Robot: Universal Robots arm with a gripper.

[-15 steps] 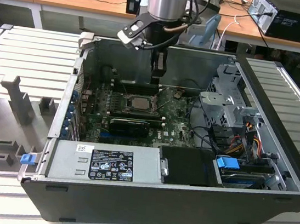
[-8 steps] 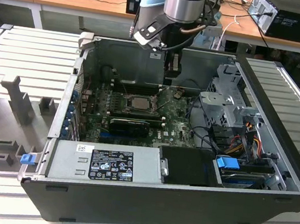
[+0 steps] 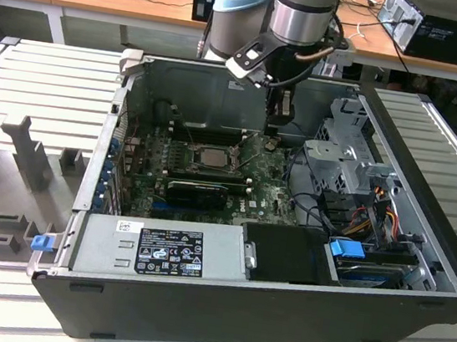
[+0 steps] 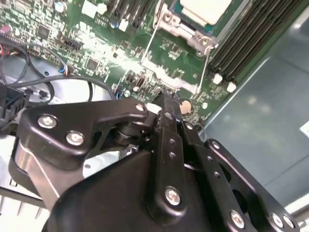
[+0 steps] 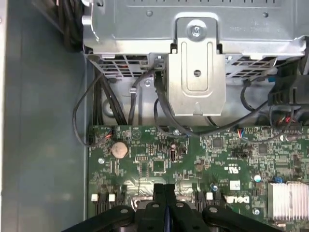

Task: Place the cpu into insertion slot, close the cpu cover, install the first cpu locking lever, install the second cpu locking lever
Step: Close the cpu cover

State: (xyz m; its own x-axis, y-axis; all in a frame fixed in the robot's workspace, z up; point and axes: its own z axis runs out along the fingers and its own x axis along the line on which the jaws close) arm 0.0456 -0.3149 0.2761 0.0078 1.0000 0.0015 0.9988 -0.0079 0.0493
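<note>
The cpu [image 3: 212, 155] lies pale and flat in the insertion slot [image 3: 188, 157] on the green board, inside the open computer case. In the second wrist view the cpu [image 4: 205, 8] sits beside the silvery cpu cover [image 4: 186, 30], which stands open. A thin wire lever [image 4: 148, 46] runs along the socket's side, and I cannot tell whether it is latched. My gripper [image 3: 275, 132] hangs over the board toward the exterior view's right of the socket. Its black fingers are shut together with nothing between them, as both wrist views [image 4: 164, 104] [image 5: 164, 188] show.
A power supply box [image 3: 167, 251] fills the case's near side. The metal drive cage [image 3: 348, 157] and loose cables [image 3: 366, 214] stand at the exterior view's right. Memory slots [image 4: 246, 38] run beside the socket. A coin battery [image 5: 119, 149] sits near the board's edge.
</note>
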